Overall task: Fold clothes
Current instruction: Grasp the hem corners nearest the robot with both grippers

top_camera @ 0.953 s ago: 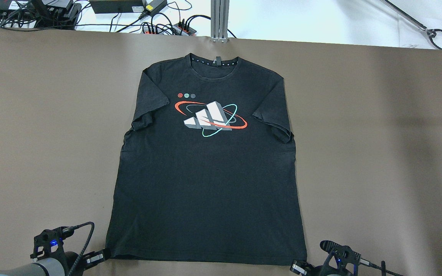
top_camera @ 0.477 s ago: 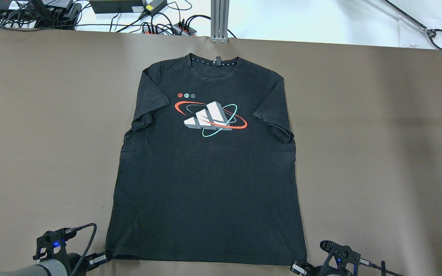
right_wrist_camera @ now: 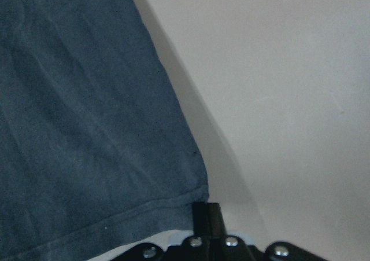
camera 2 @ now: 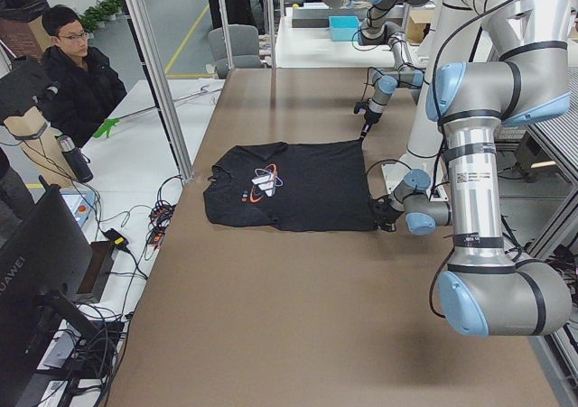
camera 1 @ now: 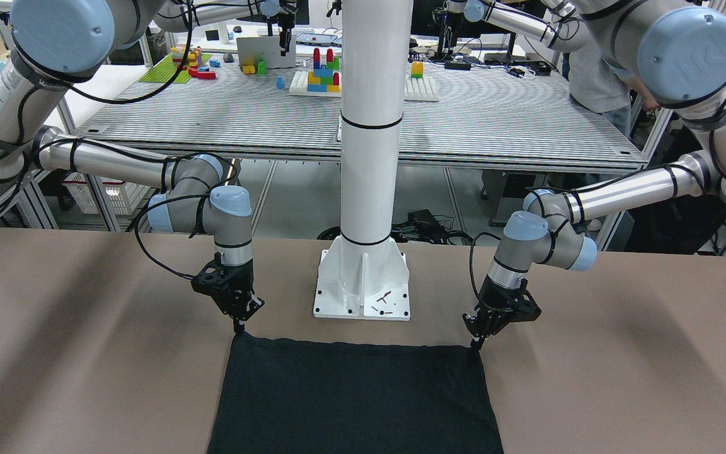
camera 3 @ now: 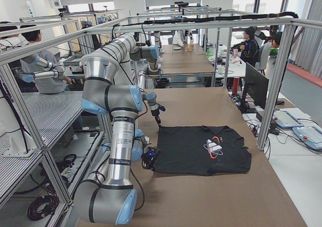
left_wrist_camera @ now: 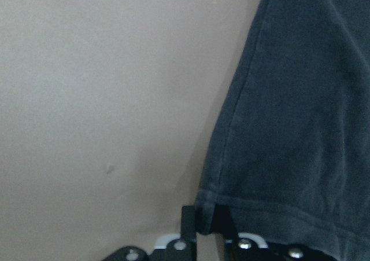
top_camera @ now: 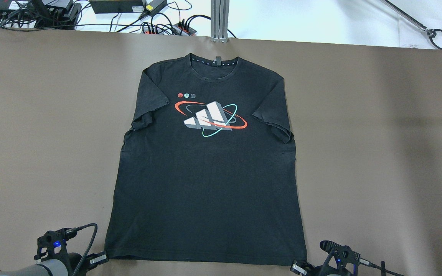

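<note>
The brown table cloth [top_camera: 33,153] covers the whole table. The black T-shirt [top_camera: 205,184] lies flat and unfolded on it, print up, with the collar at the far side and the hem [top_camera: 205,261] along the robot's edge. The left gripper [camera 1: 478,342] sits at the hem's left corner, jaws narrow with the corner's fabric between them. The right gripper [camera 1: 237,326] is at the other corner, jaws drawn close on it, and seems to be pinching it too. Over the last second the left gripper has closed on its corner without moving away; the right has not budged. I judge both grasps set, so lifting the hem toward the collar can begin
</note>
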Action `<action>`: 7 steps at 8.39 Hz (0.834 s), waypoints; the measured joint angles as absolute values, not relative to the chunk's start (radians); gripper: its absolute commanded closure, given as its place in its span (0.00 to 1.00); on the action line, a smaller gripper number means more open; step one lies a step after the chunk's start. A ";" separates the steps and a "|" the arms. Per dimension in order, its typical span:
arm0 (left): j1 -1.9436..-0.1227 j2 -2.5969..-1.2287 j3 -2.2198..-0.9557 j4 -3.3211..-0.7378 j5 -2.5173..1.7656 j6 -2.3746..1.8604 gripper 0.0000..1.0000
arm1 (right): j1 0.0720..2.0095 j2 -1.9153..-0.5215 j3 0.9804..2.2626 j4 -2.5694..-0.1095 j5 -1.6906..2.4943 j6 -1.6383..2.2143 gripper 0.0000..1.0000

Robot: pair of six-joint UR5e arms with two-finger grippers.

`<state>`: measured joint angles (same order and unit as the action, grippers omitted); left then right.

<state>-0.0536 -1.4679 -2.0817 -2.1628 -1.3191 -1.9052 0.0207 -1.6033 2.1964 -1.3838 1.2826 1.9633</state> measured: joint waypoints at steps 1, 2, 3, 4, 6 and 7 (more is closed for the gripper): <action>-0.053 -1.458 -2.104 -2.162 -1.323 -1.906 1.00 | 0.014 -1.604 2.215 -1.386 1.284 1.966 1.00; -0.052 -1.436 -2.138 -2.162 -1.332 -1.908 1.00 | -0.002 -1.611 2.248 -1.392 1.285 1.972 1.00; -0.049 -1.419 -2.169 -2.162 -1.343 -1.909 1.00 | -0.022 -1.627 2.283 -1.397 1.285 1.986 1.00; -0.048 -1.406 -2.199 -2.161 -1.353 -1.910 1.00 | -0.036 -1.649 2.319 -1.400 1.285 1.995 1.00; -0.053 -1.384 -2.264 -2.161 -1.369 -1.910 1.00 | -0.035 -1.670 2.353 -1.403 1.290 1.982 1.00; -0.070 -1.382 -2.282 -2.160 -1.383 -1.906 1.00 | -0.008 -1.666 2.356 -1.403 1.312 1.938 1.00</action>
<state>-0.0704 -1.3821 -2.2821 -2.1605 -1.3833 -1.9064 -0.0084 -1.6658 2.3565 -1.4034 1.3117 1.9380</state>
